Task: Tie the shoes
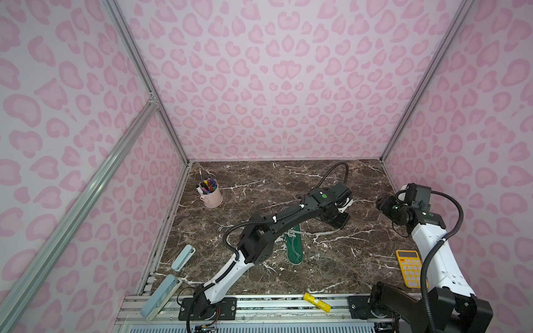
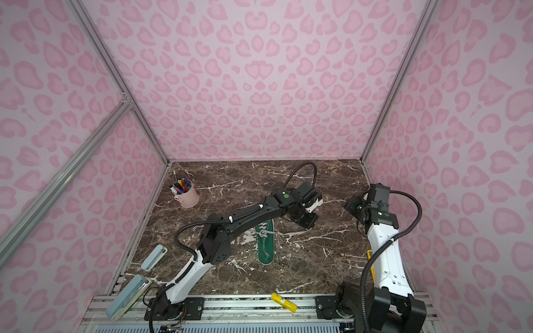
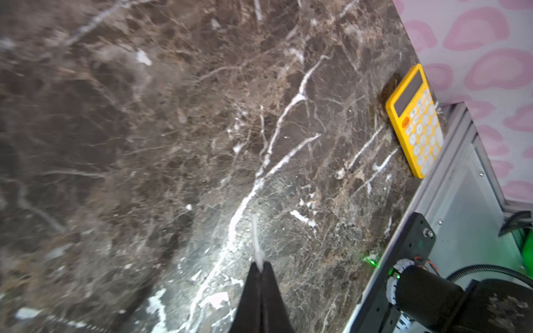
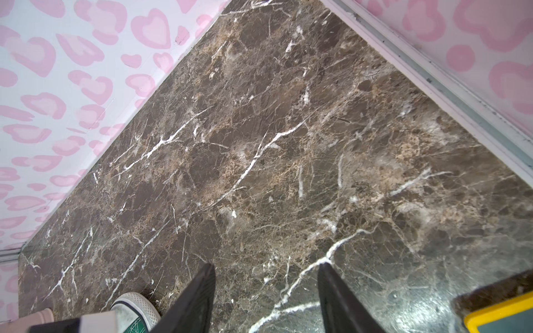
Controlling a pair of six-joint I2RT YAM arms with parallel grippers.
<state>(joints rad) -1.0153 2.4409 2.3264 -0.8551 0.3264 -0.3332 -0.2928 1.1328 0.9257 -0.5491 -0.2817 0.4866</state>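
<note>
The green shoe (image 1: pixel 294 245) (image 2: pixel 265 245) lies mid-table in both top views, heel towards the front, with off-white laces over its tongue. My left arm reaches across it, and my left gripper (image 1: pixel 339 222) (image 2: pixel 306 221) sits just right of the toe end. In the left wrist view my left gripper (image 3: pixel 260 266) is shut on a lace end (image 3: pixel 256 239) that sticks out past the tips. My right gripper (image 1: pixel 380 202) (image 4: pixel 266 268) stands open over bare marble at the right, holding nothing. The shoe's white toe cap (image 4: pixel 135 307) shows beside it.
A pink cup of pens (image 1: pixel 212 196) stands at the back left. A yellow calculator (image 1: pixel 409 268) (image 3: pixel 415 121) lies at the front right beside my right arm. Two pale blue cases (image 1: pixel 183 257) lean at the left edge. A yellow tube (image 1: pixel 317 302) rests on the front rail.
</note>
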